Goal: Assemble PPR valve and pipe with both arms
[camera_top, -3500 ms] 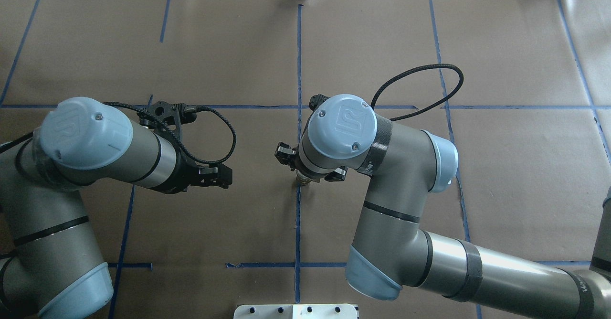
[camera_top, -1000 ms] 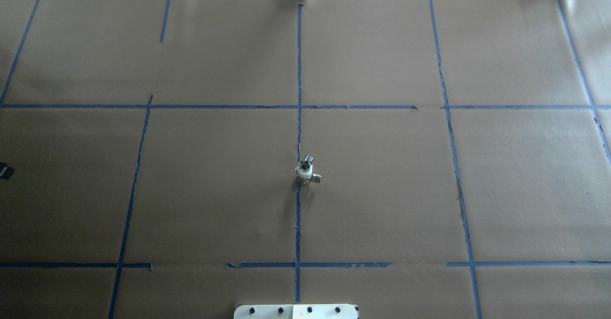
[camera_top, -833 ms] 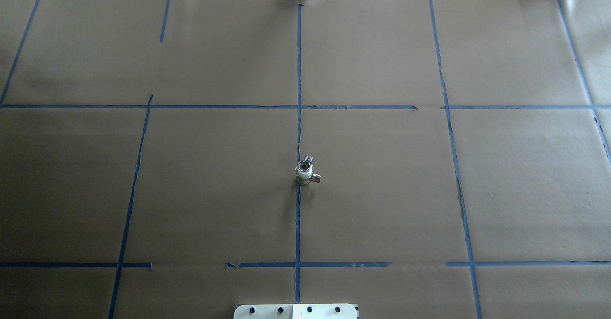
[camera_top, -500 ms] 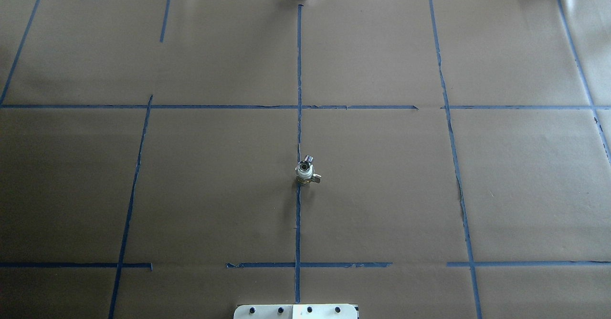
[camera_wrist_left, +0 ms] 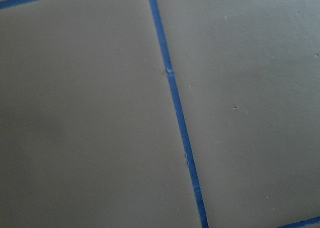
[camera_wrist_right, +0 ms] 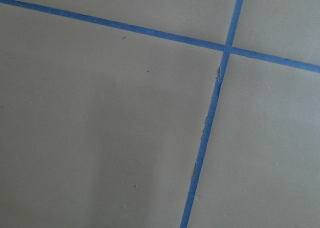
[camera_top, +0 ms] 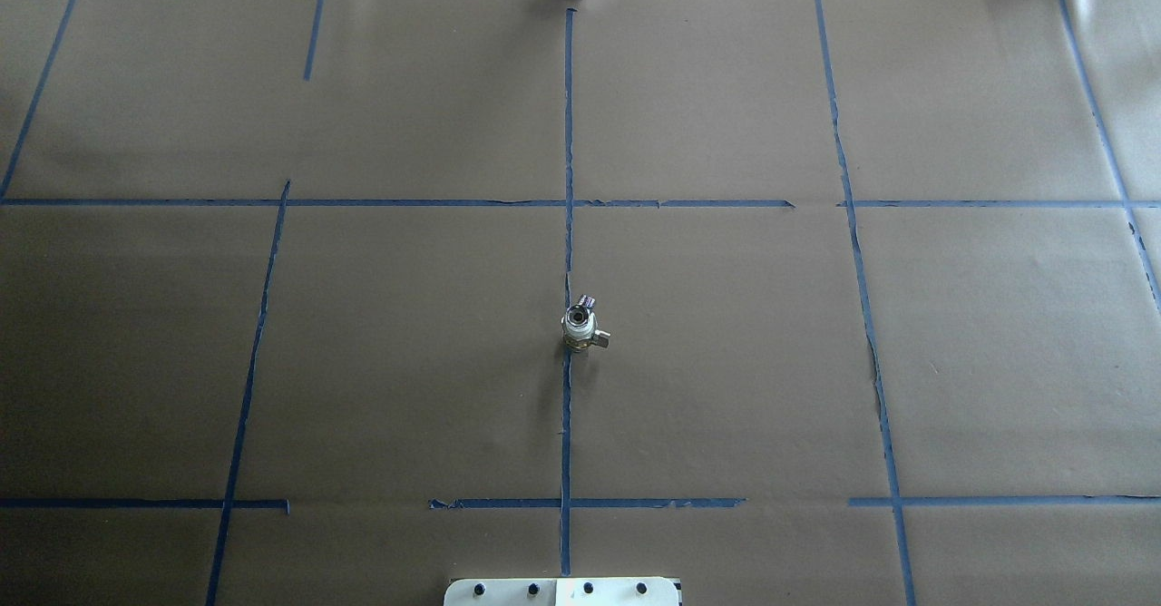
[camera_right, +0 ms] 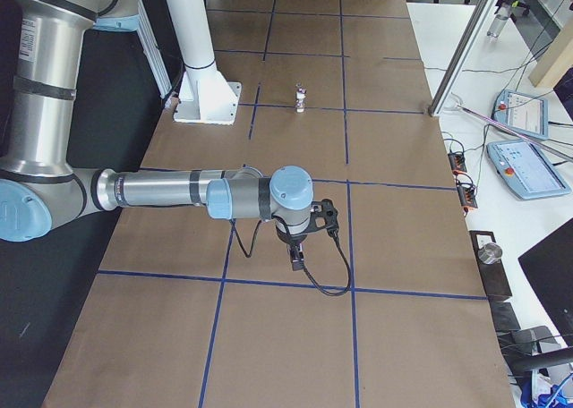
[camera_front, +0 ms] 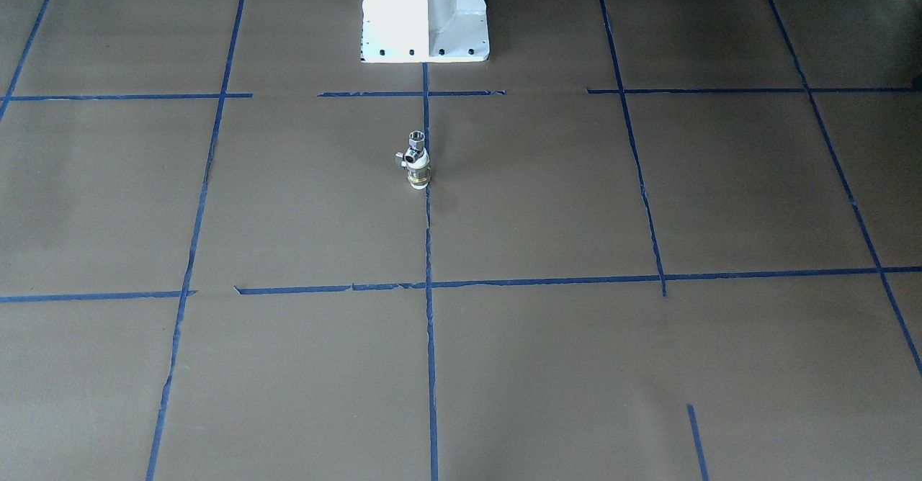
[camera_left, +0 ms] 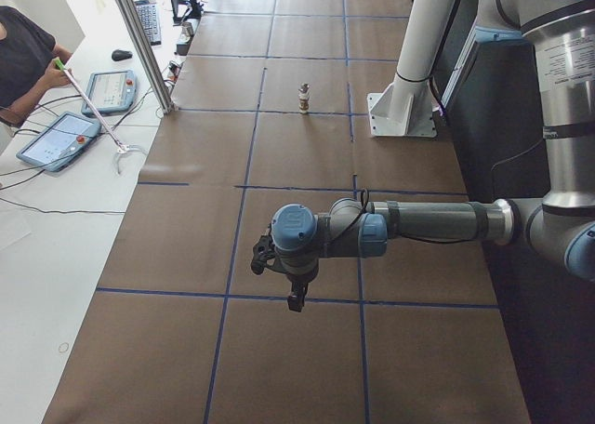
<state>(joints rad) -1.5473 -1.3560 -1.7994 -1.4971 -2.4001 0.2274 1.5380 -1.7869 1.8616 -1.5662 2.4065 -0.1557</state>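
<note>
White-and-brass stubby PPR valve [camera_front: 418,173] stands upright on its flat end on the brown-paper tabletop [camera_front: 576,214], with the shiny silver T-shaped metal pipe [camera_front: 414,147] seated on top, so it probably needs no support; left gripper [camera_left: 292,298] and right gripper [camera_right: 297,259] hang well apart, and I can't tell how wide either is.

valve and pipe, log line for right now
white-and-brass stubby PPR valve: upright on centre tape line | shiny silver T-shaped metal pipe: seated on its top | left gripper: far off, jaws unclear | right gripper: same

Overhead and front cameras face each other, side cameras too, all sharing the PPR valve [camera_front: 418,172].
</note>
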